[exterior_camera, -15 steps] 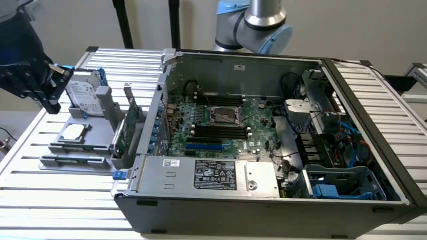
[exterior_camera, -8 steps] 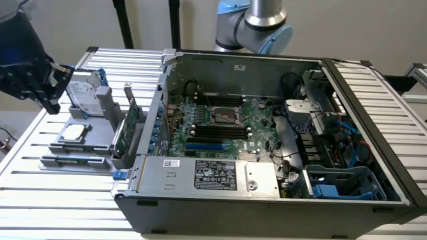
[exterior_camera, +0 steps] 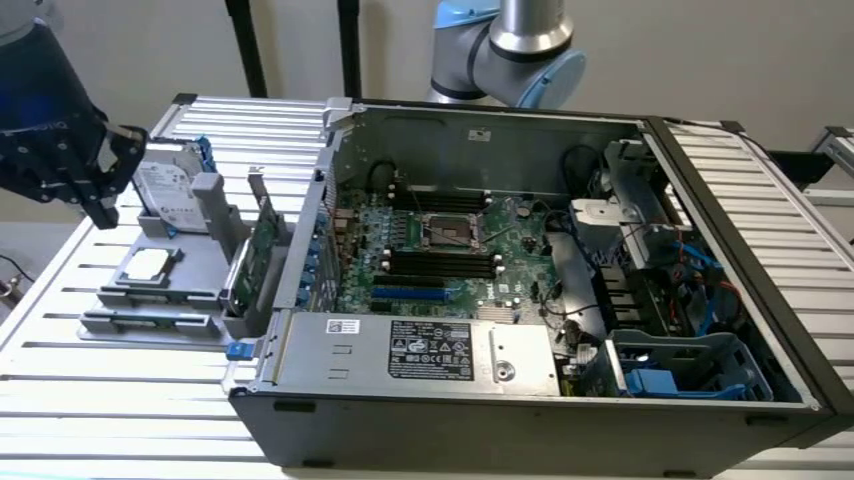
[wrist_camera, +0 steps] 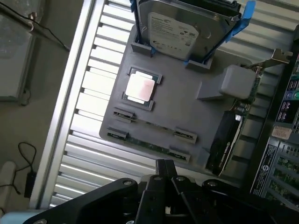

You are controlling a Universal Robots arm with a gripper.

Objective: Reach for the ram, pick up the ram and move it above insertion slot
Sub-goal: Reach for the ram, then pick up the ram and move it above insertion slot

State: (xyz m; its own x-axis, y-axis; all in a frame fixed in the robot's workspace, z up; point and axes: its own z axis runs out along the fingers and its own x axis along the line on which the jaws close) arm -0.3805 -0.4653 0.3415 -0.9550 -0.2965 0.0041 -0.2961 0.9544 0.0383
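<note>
Just ahead of the end effector (wrist_camera: 164, 164), the ram (wrist_camera: 149, 143), untouched.

The ram (wrist_camera: 148, 143) looks edge-on, its face hidden.

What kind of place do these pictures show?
Most likely a robotics lab bench for computer assembly trials. An open computer case with its motherboard lies on a slatted metal table, a grey holder beside it keeps a hard drive and a processor, and a robot arm stands behind.

Ram (wrist_camera: 148, 143) green; holder (wrist_camera: 182, 107) grey; gripper (wrist_camera: 164, 164) black; HDD bracket (wrist_camera: 243, 18) blue; table (wrist_camera: 88, 84) silver, ribbed.
</note>
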